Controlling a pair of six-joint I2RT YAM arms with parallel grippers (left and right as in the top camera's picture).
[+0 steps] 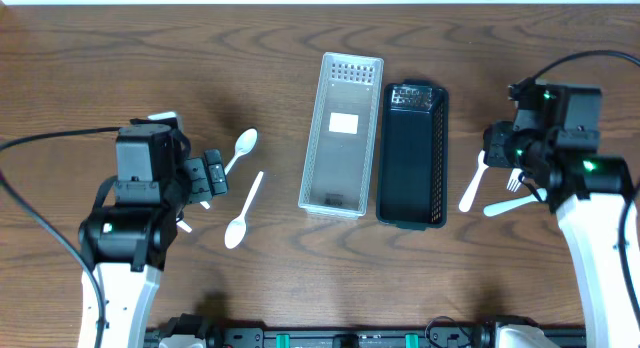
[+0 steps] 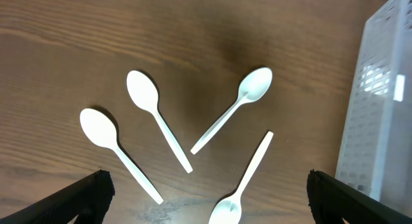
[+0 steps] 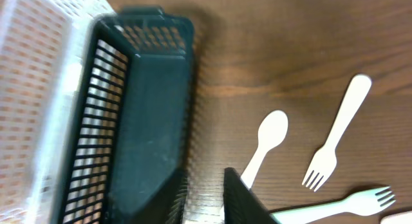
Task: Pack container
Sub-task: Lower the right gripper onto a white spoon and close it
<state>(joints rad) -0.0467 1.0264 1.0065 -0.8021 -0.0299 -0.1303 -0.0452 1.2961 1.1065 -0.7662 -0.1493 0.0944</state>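
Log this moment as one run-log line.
stage: pre-grasp | left gripper: open over spoons | right gripper: slightly open, empty, near black basket | forks: on table | white basket: no cutlery

Both baskets stand open-topped mid-table, white basket (image 1: 342, 134) and black basket (image 1: 412, 154) side by side, no gap I could pass between. Left of them four spoons (image 2: 156, 124) lie scattered with bare table (image 1: 300, 48) between. Right of the black basket, a spoon (image 3: 265, 147) and forks (image 3: 340, 129) crowd the table.
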